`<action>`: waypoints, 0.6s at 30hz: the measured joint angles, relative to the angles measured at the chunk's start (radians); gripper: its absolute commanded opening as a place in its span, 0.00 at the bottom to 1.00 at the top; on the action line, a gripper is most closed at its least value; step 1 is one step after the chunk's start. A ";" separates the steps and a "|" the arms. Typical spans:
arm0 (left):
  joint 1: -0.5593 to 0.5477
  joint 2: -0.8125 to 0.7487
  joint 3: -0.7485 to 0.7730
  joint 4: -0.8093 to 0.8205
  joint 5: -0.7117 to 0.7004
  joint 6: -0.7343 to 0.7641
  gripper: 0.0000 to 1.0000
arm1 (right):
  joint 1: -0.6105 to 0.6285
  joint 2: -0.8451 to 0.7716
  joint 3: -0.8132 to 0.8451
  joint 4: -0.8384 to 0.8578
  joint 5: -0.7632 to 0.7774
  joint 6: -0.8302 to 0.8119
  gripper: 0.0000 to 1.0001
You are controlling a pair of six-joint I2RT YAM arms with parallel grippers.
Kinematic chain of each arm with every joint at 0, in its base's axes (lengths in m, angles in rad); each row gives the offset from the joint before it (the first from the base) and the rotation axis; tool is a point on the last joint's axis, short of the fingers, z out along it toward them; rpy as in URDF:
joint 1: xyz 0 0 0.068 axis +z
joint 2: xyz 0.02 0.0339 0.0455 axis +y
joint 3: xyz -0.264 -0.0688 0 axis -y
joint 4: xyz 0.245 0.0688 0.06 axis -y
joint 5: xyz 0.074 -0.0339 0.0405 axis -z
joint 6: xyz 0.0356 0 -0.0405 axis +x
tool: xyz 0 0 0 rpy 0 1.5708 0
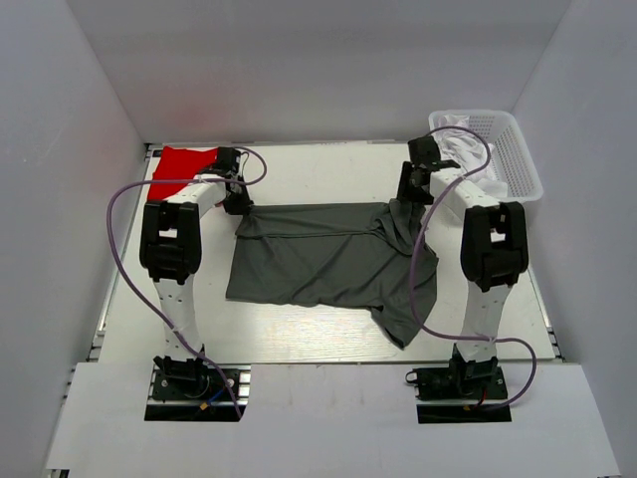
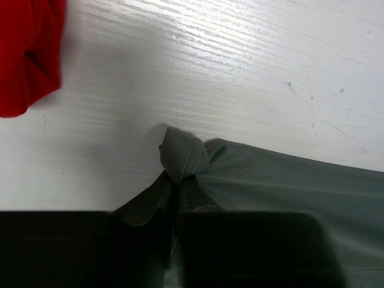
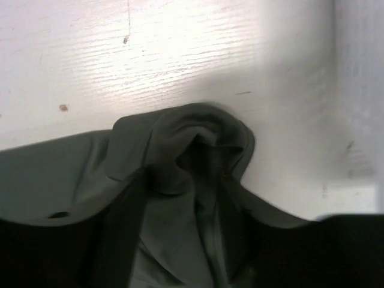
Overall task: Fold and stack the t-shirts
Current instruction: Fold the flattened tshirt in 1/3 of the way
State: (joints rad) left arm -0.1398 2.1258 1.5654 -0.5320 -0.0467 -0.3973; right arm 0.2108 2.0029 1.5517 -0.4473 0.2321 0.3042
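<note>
Left gripper (image 2: 177, 223) pinching grey shirt (image 1: 318, 264) far-left corner; right gripper (image 3: 179, 210) straddling far-right, grip unclear. Red shirt (image 1: 177, 167) far-left; folding, stacking pending.

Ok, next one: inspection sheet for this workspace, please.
Surface: white table, faint scuff marks.
Job's things: grey shirt spread mid-table, right side rumpled; red shirt at far left corner.
Clutter: white basket far right, pale cloth inside.
Grippers: left jaws pinch the grey shirt's far left corner; right jaws straddle its bunched far right corner, grip unclear.
Cables: purple cable loops beside each arm; the right one crosses the shirt's edge.
Surroundings: white walls on three sides.
</note>
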 measured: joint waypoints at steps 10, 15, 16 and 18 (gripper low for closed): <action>0.000 0.008 0.012 -0.010 -0.010 0.001 0.00 | 0.005 0.042 0.023 -0.018 -0.008 0.032 0.00; 0.000 0.008 0.010 -0.009 -0.018 0.001 0.00 | -0.018 0.035 0.023 -0.024 0.024 0.037 0.00; 0.001 0.007 0.008 -0.006 -0.019 0.001 0.00 | -0.027 0.032 0.022 -0.025 0.026 0.037 0.00; 0.001 0.005 0.004 -0.004 -0.026 0.001 0.00 | -0.046 0.025 0.021 -0.026 0.027 0.036 0.00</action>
State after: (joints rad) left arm -0.1387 2.1304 1.5696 -0.5362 -0.0723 -0.3965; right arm 0.1646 2.0277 1.5723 -0.4728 0.2596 0.3401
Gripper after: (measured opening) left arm 0.136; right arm 0.008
